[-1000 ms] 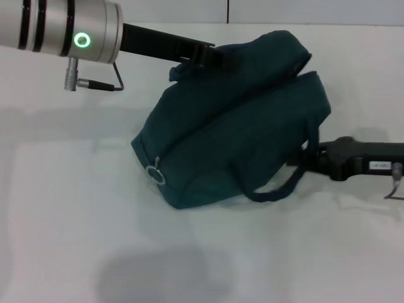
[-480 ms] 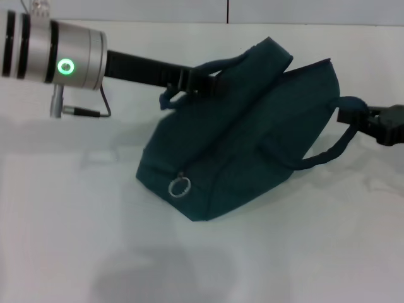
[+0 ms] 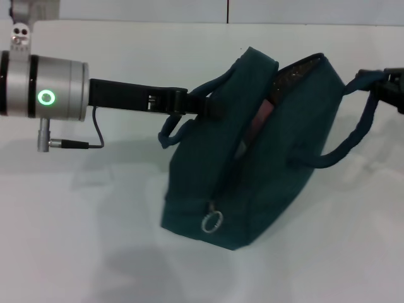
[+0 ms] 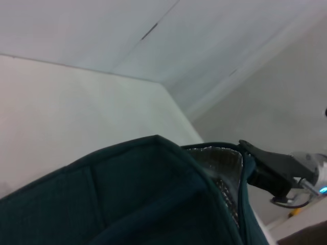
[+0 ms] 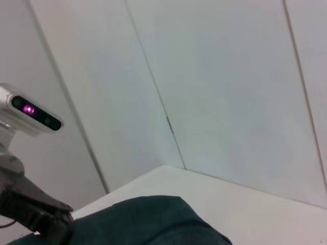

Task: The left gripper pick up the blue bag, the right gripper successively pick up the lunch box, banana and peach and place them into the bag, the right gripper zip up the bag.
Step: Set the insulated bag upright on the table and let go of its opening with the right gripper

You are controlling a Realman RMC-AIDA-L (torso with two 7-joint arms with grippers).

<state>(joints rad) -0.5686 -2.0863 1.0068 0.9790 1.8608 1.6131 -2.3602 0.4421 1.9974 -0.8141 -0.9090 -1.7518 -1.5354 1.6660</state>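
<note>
As its two sides get pulled apart, your blue bag (image 3: 252, 158) has swung upright on the table (image 3: 95, 240), mouth gaping; left gripper (image 3: 189, 104) is clamped on the bag's left side, right gripper (image 3: 392, 82) on the far handle.

Both tools (image 3: 189, 104) (image 3: 385, 85) clamped, spread apart

White table (image 3: 82, 240) seen in the head view, plain matte top, bounded at the far edge by a pale wall. One item is carried on it: the blue bag (image 3: 278, 183), resting on its bottom end near the middle, tilted, zipper ring pull (image 3: 212, 222) at the low end facing the camera. Soft shadows are cast on the table left of and below the bag.
</note>
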